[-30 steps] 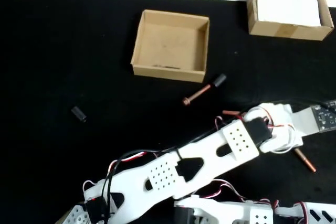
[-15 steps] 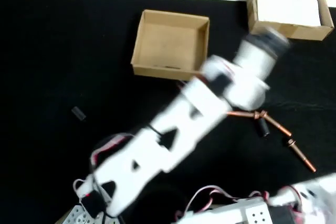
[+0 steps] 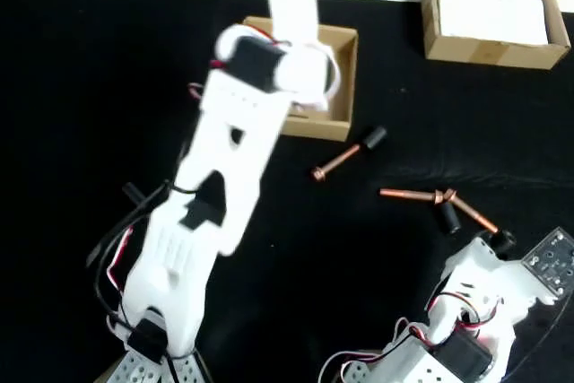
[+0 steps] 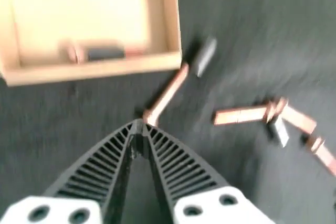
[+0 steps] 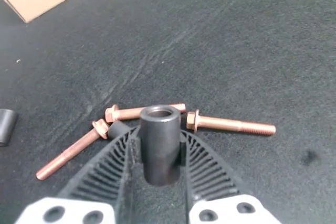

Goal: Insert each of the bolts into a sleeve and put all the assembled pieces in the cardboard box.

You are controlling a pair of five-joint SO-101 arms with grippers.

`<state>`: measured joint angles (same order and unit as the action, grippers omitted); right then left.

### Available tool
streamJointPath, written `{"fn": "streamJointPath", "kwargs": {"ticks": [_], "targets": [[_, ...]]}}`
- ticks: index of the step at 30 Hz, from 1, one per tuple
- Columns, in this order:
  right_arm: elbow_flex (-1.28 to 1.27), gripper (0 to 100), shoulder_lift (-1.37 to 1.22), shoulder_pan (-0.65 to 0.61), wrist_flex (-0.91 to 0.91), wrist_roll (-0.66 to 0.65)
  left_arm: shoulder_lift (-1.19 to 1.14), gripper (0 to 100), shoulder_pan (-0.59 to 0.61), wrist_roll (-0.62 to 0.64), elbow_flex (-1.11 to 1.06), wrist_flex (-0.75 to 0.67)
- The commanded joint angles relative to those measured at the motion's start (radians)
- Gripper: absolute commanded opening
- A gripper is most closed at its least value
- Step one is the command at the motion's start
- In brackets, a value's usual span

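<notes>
Left arm [image 3: 235,132] swung to the box [image 3: 316,125]; sleeve [image 5: 159,153] clamped in right gripper [image 5: 159,136].

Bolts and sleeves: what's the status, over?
Left tool shut, empty. Right tool shut on a black sleeve. One assembled piece in the cardboard box. Bolts loose nearby.

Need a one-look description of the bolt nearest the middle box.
Find the open cardboard box at the middle of the table, not the white-filled one. Just off its front right corner lies a copper bolt, tip at a black sleeve. It lies alone, while the other bolts touch in a cluster farther right.
</notes>
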<state>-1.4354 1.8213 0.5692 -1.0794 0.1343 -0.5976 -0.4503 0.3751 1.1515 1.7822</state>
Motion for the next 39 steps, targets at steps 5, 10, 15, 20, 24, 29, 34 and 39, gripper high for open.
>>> {"fn": "streamJointPath", "kwargs": {"ticks": [5,10,15,20,24,29,34,39], "targets": [[0.010,0.7,0.008,-0.001,0.015,0.006,0.298,1,-0.163,0.127,-0.579,-0.097],[0.010,0.7,0.008,-0.002,0.015,0.006,0.298,1,-0.162,0.180,-0.708,-0.334],[0.010,0.7,0.008,-0.001,0.013,0.006,0.208,1,-0.159,0.181,-0.839,-0.640],[0.010,0.7,0.008,-0.001,0.013,0.006,0.107,1,-0.142,0.304,-0.842,-0.733],[0.010,0.7,0.008,-0.001,0.013,0.006,0.091,1,-0.102,0.354,-0.843,-0.752],[0.010,0.7,0.008,-0.001,0.012,0.006,0.087,1,-0.048,0.368,-0.854,-0.747],[0.010,0.7,0.008,-0.008,0.012,0.006,0.093,1,-0.033,0.368,-0.906,-0.746],[0.010,0.7,0.008,-0.008,0.013,0.006,0.099,1,-0.074,0.371,-0.908,-0.712]]}}
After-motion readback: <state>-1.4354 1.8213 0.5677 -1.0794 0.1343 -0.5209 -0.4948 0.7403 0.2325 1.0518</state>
